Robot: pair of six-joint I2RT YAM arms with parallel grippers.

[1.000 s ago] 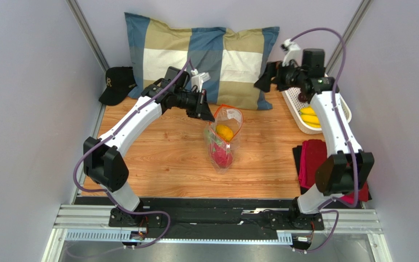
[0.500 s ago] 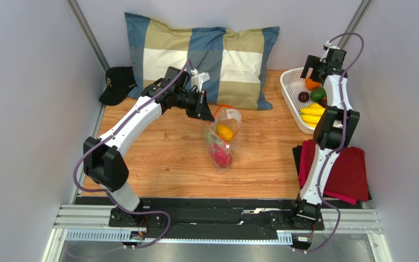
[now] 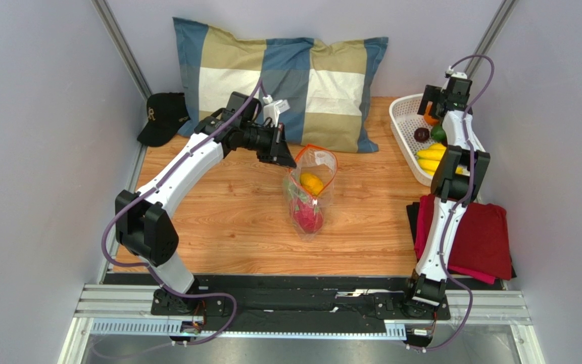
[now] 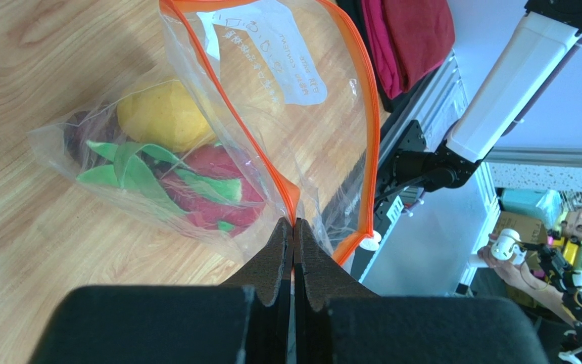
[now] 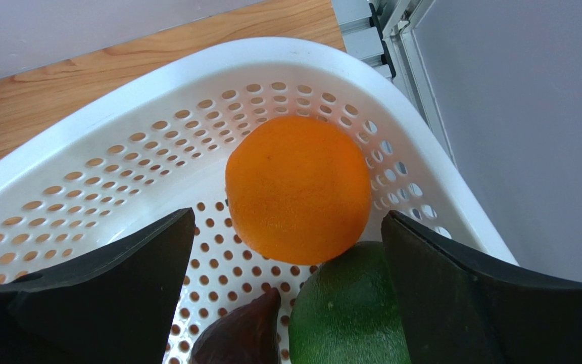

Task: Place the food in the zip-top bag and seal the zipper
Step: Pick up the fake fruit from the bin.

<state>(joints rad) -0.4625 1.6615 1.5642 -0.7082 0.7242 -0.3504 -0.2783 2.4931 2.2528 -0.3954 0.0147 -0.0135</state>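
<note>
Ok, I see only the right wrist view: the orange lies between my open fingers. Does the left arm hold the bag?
Observer: Yes, the left gripper is shut on the zipper at the zip-top bag mouth.
Operator: Is the mouth open?
Observer: Yes, it gapes wide.
Operator: What is inside?
Observer: I can make out a yellow fruit and a dragon fruit.
</note>
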